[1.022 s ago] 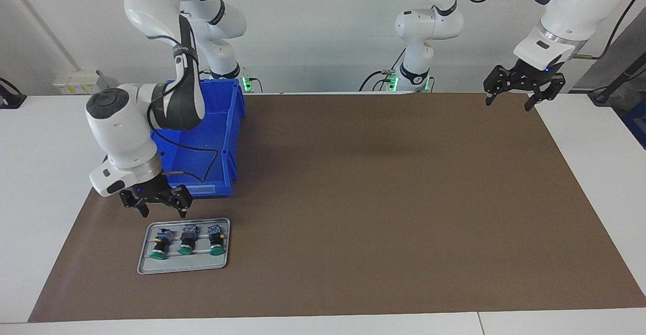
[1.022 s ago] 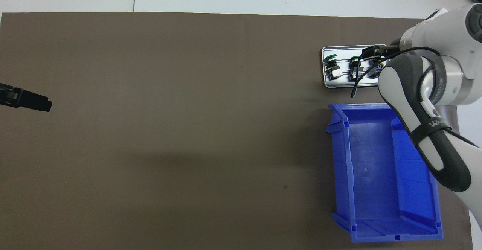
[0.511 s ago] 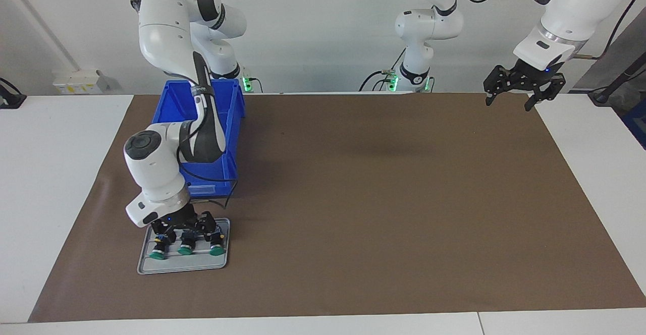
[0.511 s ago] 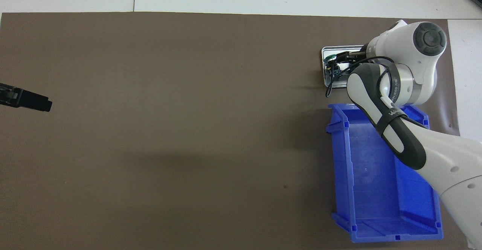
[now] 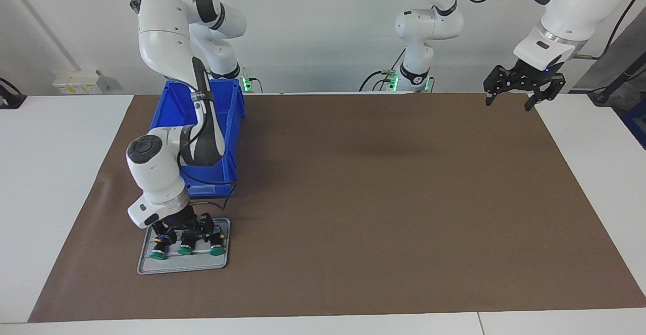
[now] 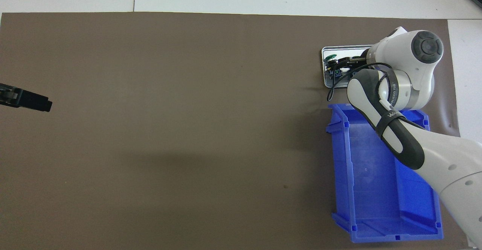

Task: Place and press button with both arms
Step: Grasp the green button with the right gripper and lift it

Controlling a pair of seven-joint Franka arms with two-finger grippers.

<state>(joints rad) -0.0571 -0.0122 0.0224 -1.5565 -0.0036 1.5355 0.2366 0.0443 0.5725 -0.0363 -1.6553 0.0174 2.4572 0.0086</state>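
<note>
Grey tray (image 5: 184, 264): right tool (image 5: 184, 227) down over the middle button (image 5: 185, 243), grip state unclear. Left tool (image 5: 514, 97) waits, open, empty.

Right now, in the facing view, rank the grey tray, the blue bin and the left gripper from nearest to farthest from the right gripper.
1. Grey tray: directly under the right gripper, which is down among the buttons lying on it.
2. Blue bin: beside the tray, nearer to the robots.
3. Left gripper: raised and waiting over the left arm's end of the table.
</note>
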